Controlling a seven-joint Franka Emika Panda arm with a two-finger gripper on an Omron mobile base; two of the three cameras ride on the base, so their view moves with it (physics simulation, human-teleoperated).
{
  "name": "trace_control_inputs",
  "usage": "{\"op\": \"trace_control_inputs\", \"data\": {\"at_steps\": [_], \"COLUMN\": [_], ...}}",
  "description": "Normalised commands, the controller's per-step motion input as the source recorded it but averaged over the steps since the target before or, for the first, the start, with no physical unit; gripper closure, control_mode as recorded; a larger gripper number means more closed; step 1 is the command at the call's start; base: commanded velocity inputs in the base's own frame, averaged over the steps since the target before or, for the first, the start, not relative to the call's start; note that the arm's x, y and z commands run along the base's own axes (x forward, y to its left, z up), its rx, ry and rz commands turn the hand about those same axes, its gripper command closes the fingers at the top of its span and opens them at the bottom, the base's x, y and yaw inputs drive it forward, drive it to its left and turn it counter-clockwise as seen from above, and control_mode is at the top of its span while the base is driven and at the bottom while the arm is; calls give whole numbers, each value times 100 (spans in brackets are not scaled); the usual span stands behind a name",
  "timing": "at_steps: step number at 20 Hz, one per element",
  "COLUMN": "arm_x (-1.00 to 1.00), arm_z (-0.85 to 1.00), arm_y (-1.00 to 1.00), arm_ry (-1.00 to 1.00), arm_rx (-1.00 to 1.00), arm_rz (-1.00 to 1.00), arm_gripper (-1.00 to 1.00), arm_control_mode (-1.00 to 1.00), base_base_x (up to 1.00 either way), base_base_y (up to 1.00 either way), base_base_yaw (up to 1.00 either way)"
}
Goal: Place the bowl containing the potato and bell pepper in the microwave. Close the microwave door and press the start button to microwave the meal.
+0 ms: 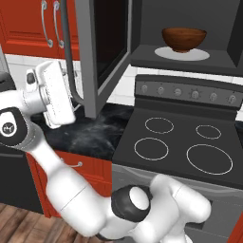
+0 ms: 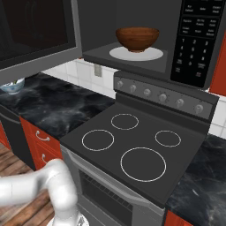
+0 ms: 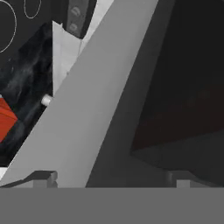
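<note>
The brown wooden bowl point(image 1: 184, 39) point(image 2: 137, 39) stands on the white round plate inside the microwave point(image 1: 218, 59) point(image 2: 99, 53) above the stove. Its wall hides the potato and the bell pepper. The microwave door point(image 1: 102, 47) point(image 2: 35, 31) hangs wide open to the left, its long grey bar handle point(image 1: 69, 57) on the outer face. My white hand point(image 1: 51, 92) is on that outer side, beside the lower end of the handle. In the hand view my gripper point(image 3: 113, 178) is open, its tips far apart, with the door's grey frame point(image 3: 83, 113) close ahead and nothing held.
The black stove point(image 1: 180, 142) point(image 2: 132, 141) with several burner rings lies below the microwave, its knob panel point(image 2: 163, 95) behind. The keypad point(image 2: 196, 39) is on the microwave's right. A small white bowl point(image 2: 12, 86) sits on the dark counter point(image 2: 48, 106) at the left. Red cabinets point(image 1: 28, 23) hang above.
</note>
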Motion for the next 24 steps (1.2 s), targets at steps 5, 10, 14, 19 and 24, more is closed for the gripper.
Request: {"op": "trace_control_inputs", "data": {"at_steps": [5, 10, 14, 19, 24], "arm_x": [-94, -39, 0, 1, 12], "arm_z": [0, 2, 23, 36, 22], "arm_y": [-98, -100, -100, -100, -100], "arm_ry": [-5, -1, 0, 0, 0], "arm_rx": [0, 0, 1, 7, 14], "arm_rz": [-16, -10, -2, 1, 8], "arm_gripper": [-100, -100, -100, -100, -100], "arm_control_mode": [-100, -100, -100, -100, -100], "base_base_x": [0, 0, 0, 0, 0], "base_base_y": [0, 0, 0, 0, 0], "base_base_yaw": [0, 0, 0, 0, 0]}}
